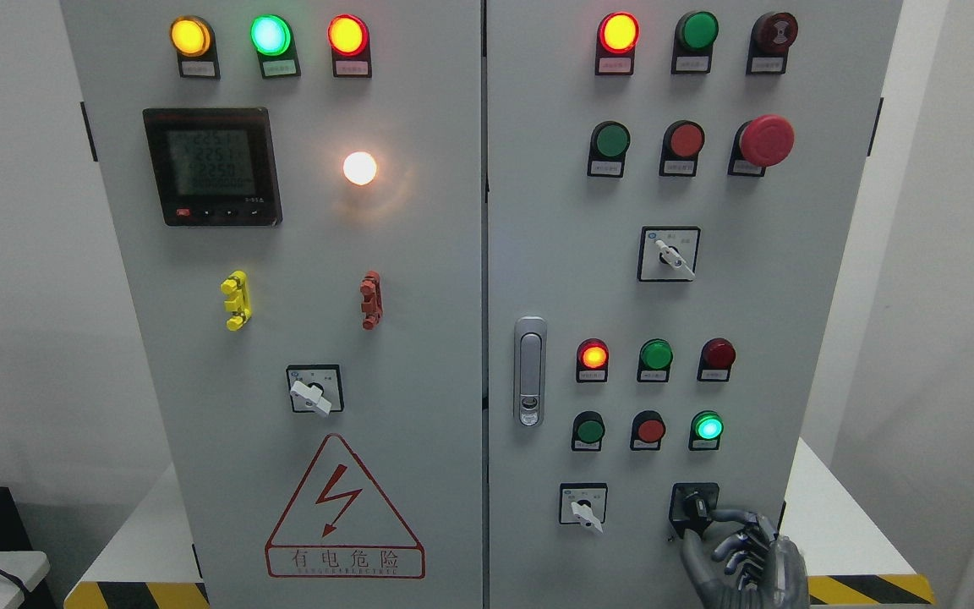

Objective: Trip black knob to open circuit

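Black knob [695,507]: lower right of right cabinet door [555,254] | Right hand [745,554]: fingers curled, fingertips touching knob, grip not clearly closed | Progress: contact made; turning left; trip unconfirmed

Above my hand I see a red mushroom button [766,139], up and left a door latch [529,370], and a hazard triangle [343,507] far left.

Plain white walls [5,254] flank a white platform [842,524] edged with hazard stripes [876,588]
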Robot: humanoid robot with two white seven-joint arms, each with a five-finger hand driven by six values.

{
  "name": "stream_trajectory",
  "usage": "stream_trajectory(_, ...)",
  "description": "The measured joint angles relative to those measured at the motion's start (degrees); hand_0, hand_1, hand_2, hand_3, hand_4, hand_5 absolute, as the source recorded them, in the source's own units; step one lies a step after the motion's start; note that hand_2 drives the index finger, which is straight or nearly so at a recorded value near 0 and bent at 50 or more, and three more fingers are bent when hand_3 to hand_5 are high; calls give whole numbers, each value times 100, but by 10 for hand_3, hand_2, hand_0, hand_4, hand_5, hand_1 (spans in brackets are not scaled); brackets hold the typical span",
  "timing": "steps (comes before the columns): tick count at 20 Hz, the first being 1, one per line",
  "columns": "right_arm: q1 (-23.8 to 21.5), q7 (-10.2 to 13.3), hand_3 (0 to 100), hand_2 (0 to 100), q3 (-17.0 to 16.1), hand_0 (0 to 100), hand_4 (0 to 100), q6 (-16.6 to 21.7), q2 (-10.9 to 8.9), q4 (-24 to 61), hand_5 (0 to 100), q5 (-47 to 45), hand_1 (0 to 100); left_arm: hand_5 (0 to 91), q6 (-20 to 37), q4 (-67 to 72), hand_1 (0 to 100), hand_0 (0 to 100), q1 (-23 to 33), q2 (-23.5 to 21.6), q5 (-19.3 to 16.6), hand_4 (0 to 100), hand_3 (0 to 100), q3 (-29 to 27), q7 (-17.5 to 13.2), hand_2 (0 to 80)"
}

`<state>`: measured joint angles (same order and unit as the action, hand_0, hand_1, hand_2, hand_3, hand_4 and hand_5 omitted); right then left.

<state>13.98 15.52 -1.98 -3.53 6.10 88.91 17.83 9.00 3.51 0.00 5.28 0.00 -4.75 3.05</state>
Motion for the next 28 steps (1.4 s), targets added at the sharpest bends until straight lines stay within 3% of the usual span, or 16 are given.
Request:
stream_trajectory(7, -163, -17, 738, 364, -20, 252, 822, 516, -36, 19, 924, -14, 779, 0, 0, 0, 389, 120, 0, 1, 0, 0, 0, 0, 0, 0)
stream_trajectory(10, -337, -53, 634, 287, -23, 239, 705, 956, -85, 31, 830, -19, 702, 0, 0, 0, 389, 120, 0, 1, 0, 0, 0, 0, 0, 0)
stream_trajectory(13, -587, -80, 530, 225, -29, 217, 581, 1422, -186, 56, 675, -30, 618, 0, 0, 0, 389, 120, 0, 1, 0, 0, 0, 0, 0, 0)
stream_trajectory(14, -680, -136, 502, 210, -31, 158, 545, 1543, -218, 68, 621, -36, 593, 0, 0, 0, 389, 120, 0, 1, 0, 0, 0, 0, 0, 0)
stream_trajectory(15, -806, -237, 457, 179, -32, 56, 500, 1644, -252, 84, 565, -45, 545, 0, 0, 0, 389, 120, 0, 1, 0, 0, 0, 0, 0, 0)
stream_trajectory(18, -1046, -497, 392, 122, -39, 4, 439, 2005, -338, 144, 473, -91, 380, 0, 0, 0, 389, 120, 0, 2, 0, 0, 0, 0, 0, 0)
stream_trajectory(22, -1390, -941, 310, 49, -41, 0, 337, 2239, -419, 266, 366, -348, 296, 0, 0, 0, 389, 120, 0, 2, 0, 0, 0, 0, 0, 0)
stream_trajectory(23, -1481, -1097, 225, 0, -41, 0, 245, 2261, -437, 310, 267, -435, 242, 0, 0, 0, 389, 120, 0, 2, 0, 0, 0, 0, 0, 0)
stream_trajectory(25, -1655, -1409, 171, 0, -41, 0, 185, 2300, -497, 402, 205, -634, 170, 0, 0, 0, 389, 120, 0, 2, 0, 0, 0, 0, 0, 0)
stream_trajectory(27, -1812, -1599, 69, 0, -42, 0, 76, 2316, -561, 501, 106, -788, 93, 0, 0, 0, 389, 120, 0, 1, 0, 0, 0, 0, 0, 0)
stream_trajectory(28, -1881, -1659, 65, 0, -42, 0, 72, 2321, -590, 549, 103, -854, 91, 0, 0, 0, 389, 120, 0, 1, 0, 0, 0, 0, 0, 0)
